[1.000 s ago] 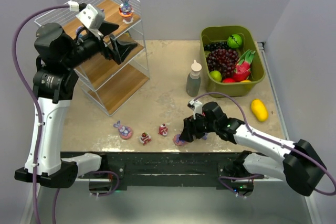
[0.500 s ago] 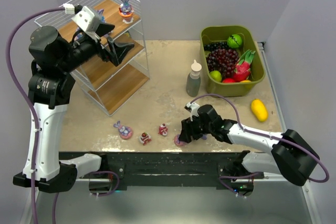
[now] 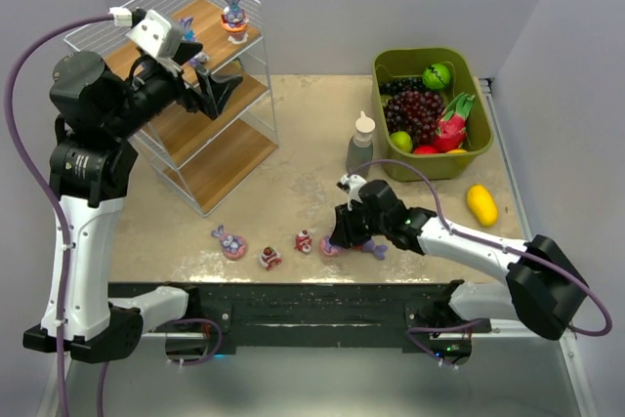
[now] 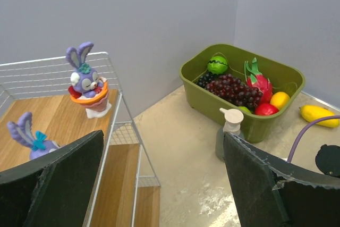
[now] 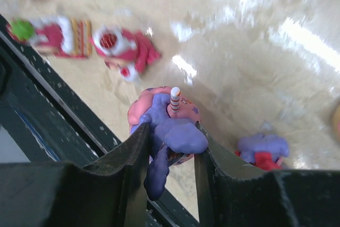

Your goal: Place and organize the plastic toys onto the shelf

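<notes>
Purple long-eared plastic bunny on a pink round base (image 5: 159, 111), at the beige table's (image 3: 293, 144) near edge, is pinched by the right gripper (image 5: 171, 135), a pick-up likely calling next for a lift toward the white-wire, wooden-board shelf (image 3: 227, 156), where the left gripper (image 4: 162, 141) hangs spread wide.

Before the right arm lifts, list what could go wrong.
1. The right gripper pinches the purple bunny only at its fingertips, on rounded parts; it may twist or slip out.
2. The table has its front edge close by; a dropped toy could roll off.
3. The left gripper hangs open beside the shelf, near a standing bunny; it might crowd the drop-off.
</notes>
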Controlling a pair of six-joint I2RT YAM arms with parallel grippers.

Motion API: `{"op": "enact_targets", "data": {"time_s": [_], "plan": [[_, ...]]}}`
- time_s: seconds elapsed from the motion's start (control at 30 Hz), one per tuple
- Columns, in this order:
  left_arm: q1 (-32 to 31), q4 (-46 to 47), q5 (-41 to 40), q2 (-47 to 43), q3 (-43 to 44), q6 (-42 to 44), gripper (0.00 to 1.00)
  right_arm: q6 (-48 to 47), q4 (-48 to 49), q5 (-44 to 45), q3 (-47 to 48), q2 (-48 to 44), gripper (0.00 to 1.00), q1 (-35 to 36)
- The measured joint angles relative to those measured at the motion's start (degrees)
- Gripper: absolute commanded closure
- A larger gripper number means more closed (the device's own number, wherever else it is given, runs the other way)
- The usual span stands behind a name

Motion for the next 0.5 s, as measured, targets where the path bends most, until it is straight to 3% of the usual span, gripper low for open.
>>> {"op": "enact_targets", "data": {"time_s": [0.5], "plan": [[-0.04, 0.90, -19.34, -2.99, 0.00, -2.91, 0.03, 5.99, -18.23, 14.60, 49.11, 20.46, 1.00, 0.04]]}}
